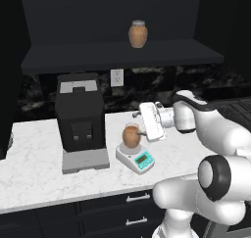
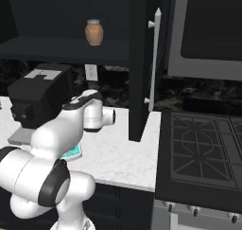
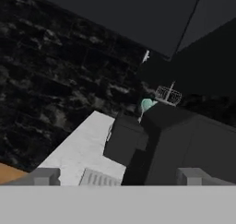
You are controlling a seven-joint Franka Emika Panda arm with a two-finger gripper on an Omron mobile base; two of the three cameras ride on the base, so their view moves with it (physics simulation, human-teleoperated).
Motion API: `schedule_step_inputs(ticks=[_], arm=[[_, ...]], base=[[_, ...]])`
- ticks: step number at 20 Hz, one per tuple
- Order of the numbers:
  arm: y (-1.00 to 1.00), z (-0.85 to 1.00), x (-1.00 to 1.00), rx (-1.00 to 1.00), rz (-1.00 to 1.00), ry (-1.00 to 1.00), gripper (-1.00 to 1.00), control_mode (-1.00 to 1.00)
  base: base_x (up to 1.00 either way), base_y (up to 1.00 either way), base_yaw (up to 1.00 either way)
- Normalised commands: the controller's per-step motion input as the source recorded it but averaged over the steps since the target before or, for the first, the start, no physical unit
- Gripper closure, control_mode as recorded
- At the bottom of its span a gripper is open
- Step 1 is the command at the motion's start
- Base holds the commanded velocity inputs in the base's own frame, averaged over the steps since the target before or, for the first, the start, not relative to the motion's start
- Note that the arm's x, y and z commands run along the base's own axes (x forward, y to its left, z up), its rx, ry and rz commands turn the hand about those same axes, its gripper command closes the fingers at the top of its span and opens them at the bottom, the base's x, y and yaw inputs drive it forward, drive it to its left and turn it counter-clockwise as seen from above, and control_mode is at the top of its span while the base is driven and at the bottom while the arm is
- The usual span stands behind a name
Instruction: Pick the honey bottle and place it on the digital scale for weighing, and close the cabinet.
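Honey bottle [image 1: 131,136] standing on the digital scale [image 1: 136,157] platter, claw [image 1: 138,129] level at its right side, fingers apparently spread, seemingly clear of the jar, coffee machine [image 1: 79,119] beyond to the left, cabinet [image 2: 140,63] door open, second jar [image 1: 138,34] on shelf above.

The round grey platter of the small white digital scale [image 1: 136,157] is covered by the amber-brown round-bellied honey bottle [image 1: 131,136]. In the right base view, most of the scale is hidden behind the white arm, and the bottle cannot be seen. The fingertips of the two-finger gripper [image 1: 142,132] can be told apart in the hand view.
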Motion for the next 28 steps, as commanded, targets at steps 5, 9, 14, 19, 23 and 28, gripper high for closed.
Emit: schedule_step_inputs(ticks=[5, 9, 14, 19, 23, 28], arm=[[0.00, 0.34, -0.69, 0.01, -0.04, -0.28, -1.00, -1.00], [0.14, 0.29, -0.62, 0.00, -0.26, -0.45, -1.00, -1.00], [0.18, 0.30, -0.55, 0.00, -0.47, -0.43, -1.00, -1.00], [-0.03, 0.35, -0.53, 0.01, -0.44, -0.52, -1.00, -1.00], [0.00, 0.79, -0.84, 0.00, -0.31, -0.58, -1.00, -1.00], [-0.01, 0.66, -1.00, -0.12, -0.24, -0.41, -1.00, -1.00]], base=[[0.00, 0.00, 0.00], [0.00, 0.00, 0.00], [0.00, 0.00, 0.00], [0.00, 0.00, 0.00], [0.00, 0.00, 0.00], [0.00, 0.00, 0.00]])
